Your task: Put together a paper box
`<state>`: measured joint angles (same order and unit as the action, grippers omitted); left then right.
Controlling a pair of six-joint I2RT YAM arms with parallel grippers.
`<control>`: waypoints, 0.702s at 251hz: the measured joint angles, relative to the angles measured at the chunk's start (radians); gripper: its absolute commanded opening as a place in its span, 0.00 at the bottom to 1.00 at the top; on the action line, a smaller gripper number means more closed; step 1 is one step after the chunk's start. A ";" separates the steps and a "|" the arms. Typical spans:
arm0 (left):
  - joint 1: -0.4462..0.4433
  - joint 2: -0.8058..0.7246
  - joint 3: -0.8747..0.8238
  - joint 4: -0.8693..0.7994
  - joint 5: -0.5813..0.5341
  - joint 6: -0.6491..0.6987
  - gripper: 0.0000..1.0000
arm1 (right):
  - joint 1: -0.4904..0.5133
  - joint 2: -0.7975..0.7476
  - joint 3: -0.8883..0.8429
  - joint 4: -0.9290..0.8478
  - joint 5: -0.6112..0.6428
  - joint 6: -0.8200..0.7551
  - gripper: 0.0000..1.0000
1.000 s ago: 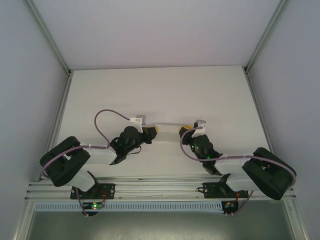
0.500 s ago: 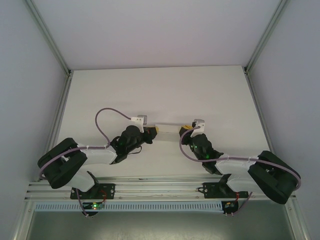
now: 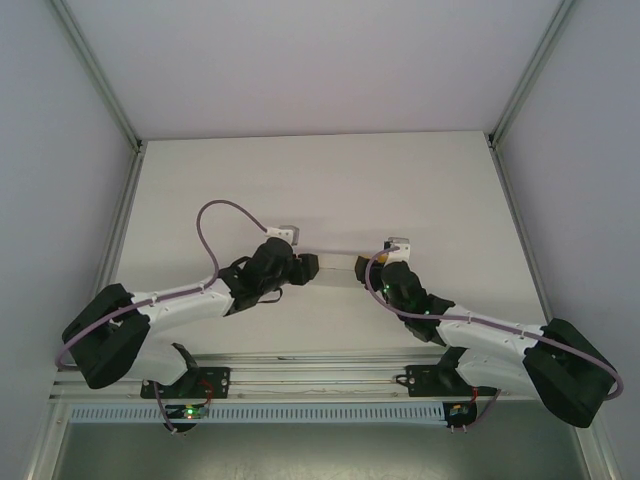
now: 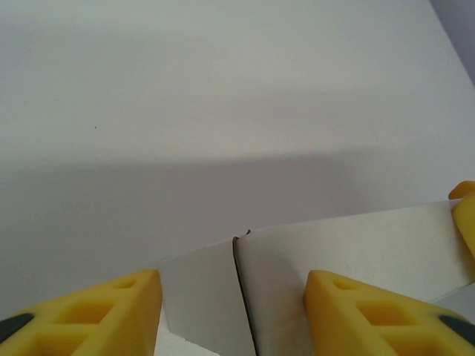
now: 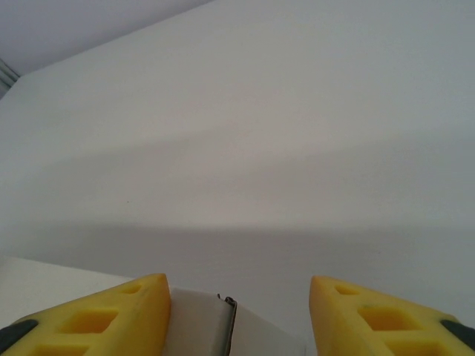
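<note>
Top external view, item one: small white rectangular paper box of thin card [image 3: 337, 268], lying lengthways on the white table top [image 3: 330, 170] and bridging the gap between the two grippers.

Item two: left gripper [image 4: 231, 293], yellow fingers [image 4: 96, 311] spread. One end of the box sits between them, with a folded seam about midway across the gap. Whether either pad touches the card I cannot tell.

Item three: right gripper [image 5: 237, 297], jaws likewise spread. The opposite end of the box lies low between them, a flap edge showing near the middle of the gap.

Handling note, as I judge it: neither end looks pinched, so the box rests on the table by itself. Should a grip be wanted, both pairs ought to close together and gently, square on the end walls, since thin card buckles easily. Should the arms back off, draw straight out along the box's length so no finger snags the seam or drags the box askew.
</note>
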<state>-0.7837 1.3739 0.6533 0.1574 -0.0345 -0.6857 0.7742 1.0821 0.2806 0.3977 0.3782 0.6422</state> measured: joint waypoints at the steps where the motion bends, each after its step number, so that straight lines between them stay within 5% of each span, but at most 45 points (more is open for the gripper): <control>1: 0.000 0.000 0.001 -0.002 0.000 0.001 0.59 | 0.000 0.000 0.001 -0.001 0.000 0.001 0.58; 62: 0.000 0.008 0.073 -0.138 -0.011 0.027 0.72 | -0.013 0.000 0.050 -0.100 0.000 0.006 0.67; 77: -0.001 0.009 0.090 -0.171 -0.011 0.039 0.90 | -0.013 0.002 0.062 -0.120 -0.003 0.006 0.69; 99: -0.003 0.009 0.114 -0.209 -0.010 0.048 1.00 | -0.013 0.004 0.076 -0.145 -0.012 0.005 0.73; 176: -0.003 -0.014 0.185 -0.322 -0.052 0.070 1.00 | -0.026 -0.005 0.112 -0.219 -0.031 -0.007 0.81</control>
<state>-0.7864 1.3594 0.8387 -0.1650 -0.0868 -0.6159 0.7479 1.0775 0.3923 0.1783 0.3470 0.6350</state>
